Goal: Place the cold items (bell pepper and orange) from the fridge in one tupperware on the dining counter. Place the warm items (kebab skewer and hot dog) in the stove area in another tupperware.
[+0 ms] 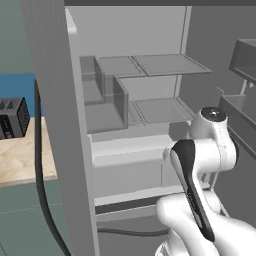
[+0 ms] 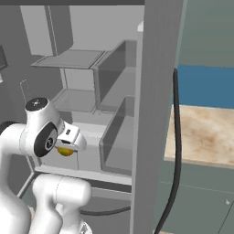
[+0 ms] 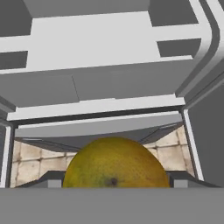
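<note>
Grey fridge [image 1: 150,100] shelves stand bare behind the open door, with a wooden counter [image 1: 20,155] and a dark toaster [image 1: 12,117] off to the left in the left base view. A black handle runs down the fridge's outer side. Lower down, the white arm reaches in. The orange [image 3: 114,164] sits between the gripper [image 3: 114,177] fingers [image 3: 50,179], which are spread wide around it; contact cannot be told. Its yellow edge peeks below the hand in the right base view [image 2: 65,151].
</note>
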